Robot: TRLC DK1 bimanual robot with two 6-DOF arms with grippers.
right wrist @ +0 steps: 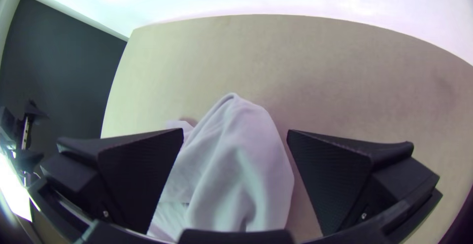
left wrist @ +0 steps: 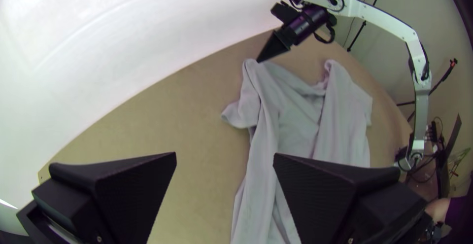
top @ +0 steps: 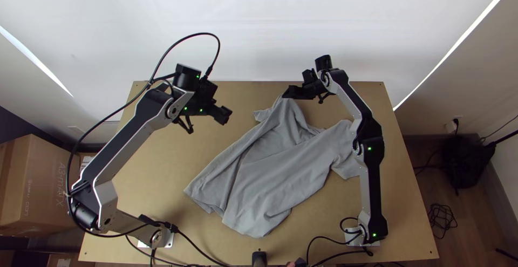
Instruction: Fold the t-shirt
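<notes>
In the top view, my left gripper (top: 222, 115) is above the bare table, left of the shirt's far end. My right gripper (top: 291, 92) is at the raised peak of the grey t-shirt (top: 280, 175). The shirt lies diagonally, loosely spread, with long creases and an edge turned over along its left side. In the left wrist view, my left gripper (left wrist: 224, 156) is open with nothing held, and the shirt (left wrist: 295, 121) lies beyond. My right gripper (right wrist: 235, 131), in its wrist view, stands open around a bunched part of the cloth (right wrist: 241, 165), not closed on it.
The light wooden table (top: 156, 175) has bare surface left of the shirt. A white wall (top: 259, 29) rises behind its far edge. Black cables (top: 194, 248) cross the near edge between the arm bases. A cardboard box (top: 40, 180) stands beyond the left side.
</notes>
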